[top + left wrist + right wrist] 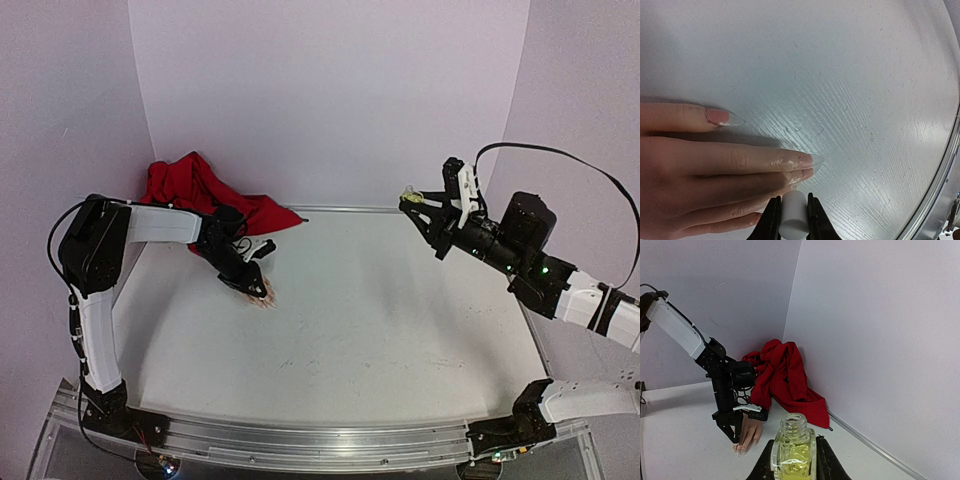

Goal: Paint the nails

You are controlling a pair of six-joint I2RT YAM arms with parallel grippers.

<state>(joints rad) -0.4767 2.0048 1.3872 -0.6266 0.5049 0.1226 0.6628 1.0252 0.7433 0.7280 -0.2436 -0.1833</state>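
The left pincer (792,201) is clamped on a white cap (792,219), which stands upright between its jaws. Any brush under the cap is hidden, so I cannot tell whether bristles touch anything. Right against the cap, on its left, lie the fingers of the mannequin hand (700,170), flat on the table (850,75) with the tips pointing away to the right. The nails (810,160) nearest the pincer are long, pointed and look mostly clear, with whitish smears on the fingertips beside them. On the thumb, further out, the nail (717,115) shows a pink patch at its base and a clear tip. Behind the hand, away from the pincer, the red sleeve (782,375) is heaped against the back wall.

My reading is that the painting is under way but far from finished. At most one nail carries visible colour, the ones by the cap look bare or only streaked, and the pink patch is on the thumb.

The right pincer (795,442) is well apart from the hand, raised off the table, and grips the bottle (792,437) by its sides. The bottle is upright, its neck open and uncapped, and it holds a clear yellowish liquid reaching roughly to the shoulder.
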